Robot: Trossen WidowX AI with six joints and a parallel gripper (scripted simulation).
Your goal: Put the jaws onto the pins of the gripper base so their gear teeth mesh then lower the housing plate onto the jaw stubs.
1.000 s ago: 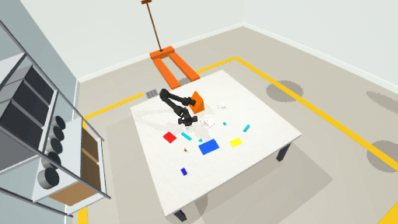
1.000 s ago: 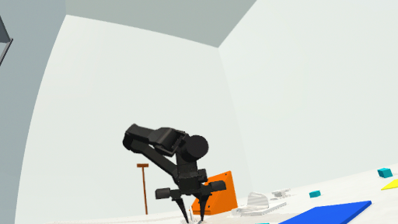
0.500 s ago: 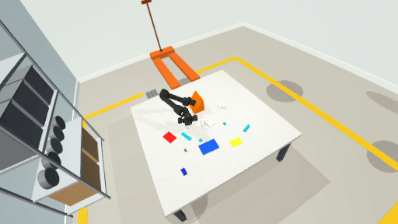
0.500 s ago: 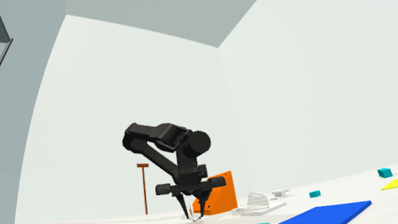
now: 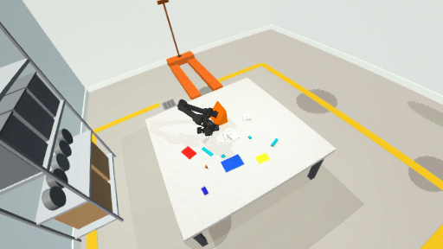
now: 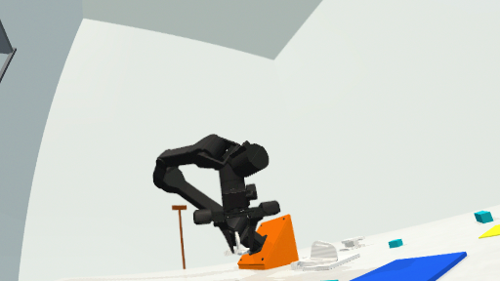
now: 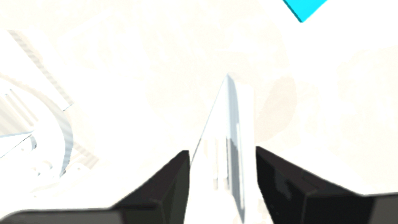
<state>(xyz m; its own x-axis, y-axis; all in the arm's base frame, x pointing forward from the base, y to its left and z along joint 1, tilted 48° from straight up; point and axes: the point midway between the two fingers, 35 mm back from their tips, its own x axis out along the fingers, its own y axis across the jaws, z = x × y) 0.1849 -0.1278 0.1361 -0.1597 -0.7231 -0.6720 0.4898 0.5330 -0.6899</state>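
Observation:
My gripper (image 6: 242, 251) (image 7: 221, 151) is shut on a white pointed jaw (image 6: 237, 242) (image 7: 218, 137), which is held off the table beside the orange wedge. In the wrist view the jaw stands long and narrow between the black fingertips, its tip pointing up the picture. A larger white part with a raised rounded piece, apparently the gripper base (image 5: 229, 137) (image 6: 324, 252), lies on the table near the gripper; its curved side shows at the left of the wrist view. Another small white part (image 5: 247, 118) (image 6: 353, 242) lies farther off; which part it is, I cannot tell.
An orange wedge (image 5: 220, 114) (image 6: 280, 244) stands close beside the gripper. On the white table (image 5: 285, 125) also lie a blue plate (image 5: 233, 163) (image 6: 415, 267), a red square (image 5: 189, 152), a yellow square (image 5: 262, 158), several teal pieces and a small dark blue block (image 5: 204, 190).

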